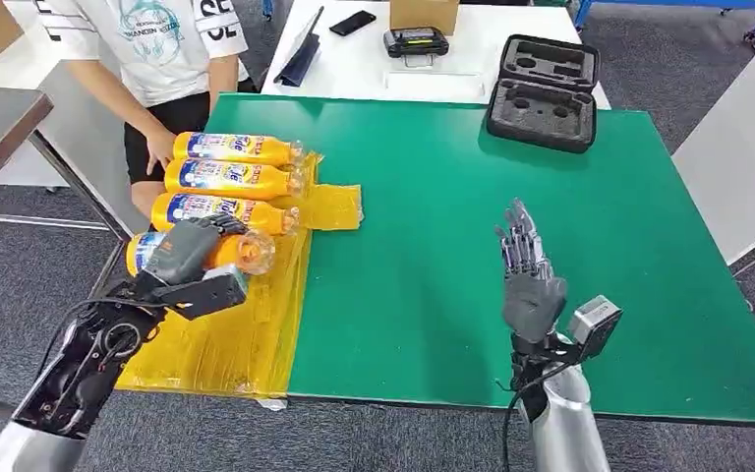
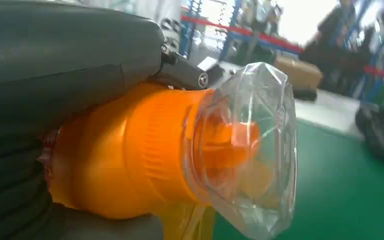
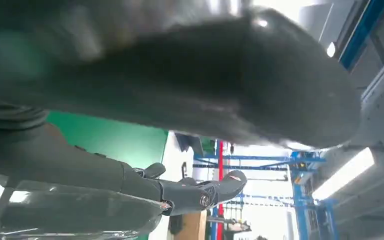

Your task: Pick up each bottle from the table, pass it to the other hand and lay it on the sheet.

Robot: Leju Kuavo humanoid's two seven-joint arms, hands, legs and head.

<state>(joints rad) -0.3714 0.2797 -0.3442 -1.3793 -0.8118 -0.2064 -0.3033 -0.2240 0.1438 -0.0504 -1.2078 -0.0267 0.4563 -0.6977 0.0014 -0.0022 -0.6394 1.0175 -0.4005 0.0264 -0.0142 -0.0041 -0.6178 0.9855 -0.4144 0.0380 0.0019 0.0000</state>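
Left hand (image 1: 189, 254) wrapped around orange bottle (image 1: 241, 251) over yellow sheet (image 1: 241, 334); right hand (image 1: 528, 270) empty, fingers spread.

At the left of your head view, three orange bottles (image 1: 236, 179) lie side by side on the yellow sheet (image 1: 226, 334); a fourth bottle (image 1: 241, 251) sits just below them, horizontal, clear cap pointing right.

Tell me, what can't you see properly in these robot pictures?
- Held bottle: in the head view, the left hand covers its label.
- Bottle labels: too small to read from the head view.
- Person: cut off by the top edge of the head view.
- Right hand: its wrist view is blurred by the thumb close up.
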